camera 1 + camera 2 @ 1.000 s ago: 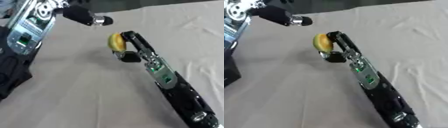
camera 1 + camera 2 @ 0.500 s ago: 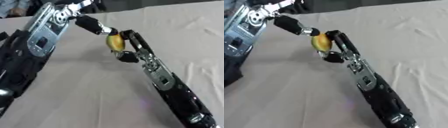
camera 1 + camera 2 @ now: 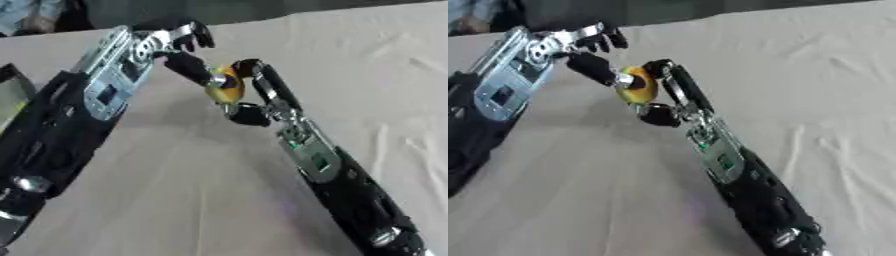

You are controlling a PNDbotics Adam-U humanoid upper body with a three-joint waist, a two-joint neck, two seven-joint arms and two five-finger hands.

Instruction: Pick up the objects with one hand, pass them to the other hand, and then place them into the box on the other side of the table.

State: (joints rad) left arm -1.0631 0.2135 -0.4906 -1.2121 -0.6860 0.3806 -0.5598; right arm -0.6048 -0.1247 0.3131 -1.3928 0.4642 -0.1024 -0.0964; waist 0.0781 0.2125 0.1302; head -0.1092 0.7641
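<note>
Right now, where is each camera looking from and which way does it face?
Left eye view: in the head, looking down at the table; left hand and right hand meet at a yellow object.
Right eye view: beside it, facing the same way, with both arms in view.
Shared: nearly the same scene, shifted sideways.

The small rounded object caught between the two hands is yellow shading to orange, and it stands out against the pale beige cloth-covered table, which is plain and unpatterned save for soft creases. The right hand is black with glossy dark fingers, its forearm showing a silver plate with a little green patch, while the left hand is black-fingered with silver metal at the wrist and forearm.
</note>
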